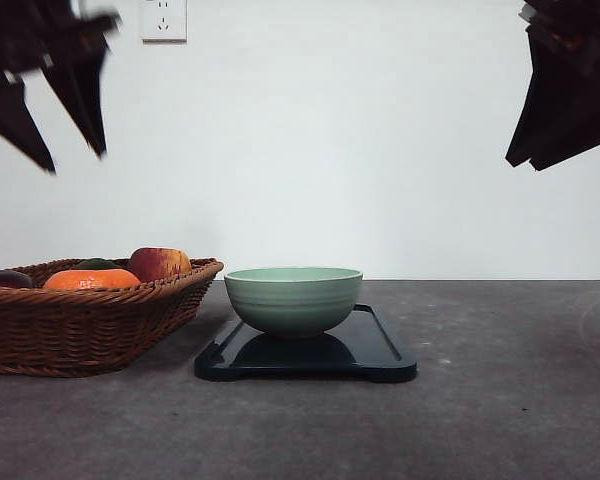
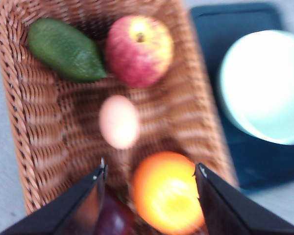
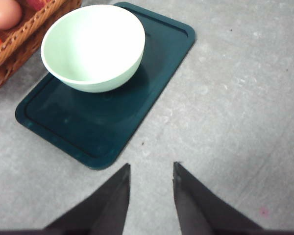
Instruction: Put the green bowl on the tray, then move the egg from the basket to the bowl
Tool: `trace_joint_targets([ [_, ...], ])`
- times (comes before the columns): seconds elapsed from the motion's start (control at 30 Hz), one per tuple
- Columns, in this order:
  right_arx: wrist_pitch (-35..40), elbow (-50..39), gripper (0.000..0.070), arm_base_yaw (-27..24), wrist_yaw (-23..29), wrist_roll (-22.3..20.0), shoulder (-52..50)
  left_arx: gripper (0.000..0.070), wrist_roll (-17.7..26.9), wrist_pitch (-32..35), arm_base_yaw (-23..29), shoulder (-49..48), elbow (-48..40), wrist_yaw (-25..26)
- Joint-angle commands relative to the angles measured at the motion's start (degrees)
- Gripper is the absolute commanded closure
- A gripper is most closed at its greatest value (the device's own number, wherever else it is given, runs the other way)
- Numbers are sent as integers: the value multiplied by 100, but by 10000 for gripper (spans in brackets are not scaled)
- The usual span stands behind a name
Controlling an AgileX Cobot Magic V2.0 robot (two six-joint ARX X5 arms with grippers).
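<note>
My left gripper (image 2: 149,171) spread wide, empty, hovering over basket (image 2: 24,122). Below it: orange (image 2: 169,193) nearest, egg (image 2: 119,121) mid-basket, then apple (image 2: 138,50) and green avocado (image 2: 64,49) at far end. My right gripper (image 3: 151,169) parted, empty, above bare table (image 3: 235,98), near tray (image 3: 88,132). Green bowl (image 1: 293,297) upright on tray, just beside basket. Wall socket (image 1: 163,19) behind.

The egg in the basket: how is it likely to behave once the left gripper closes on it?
The egg looks smooth and rounded, so it may slip or roll between the fingers of the left gripper. It is probably fragile, so a hard squeeze could crack it. It lies loose on the basket weave, so a nudge would likely roll it.
</note>
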Motion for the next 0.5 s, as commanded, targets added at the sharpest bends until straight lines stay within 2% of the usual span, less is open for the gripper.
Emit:
trace_joint_targets([
  [0.0,95,22,529,22,4,61,48,335,104,138,-36,289,105,-215],
  [0.1,97,22,529,22,4,63,48,279,101,420,-52,670,105,-453],
  [0.2,99,22,529,22,4,76,48,234,99,664,-52,994,105,-481],
  [0.47,99,22,529,22,6,176,48,234,97,990,-82,1587,105,-483],
])
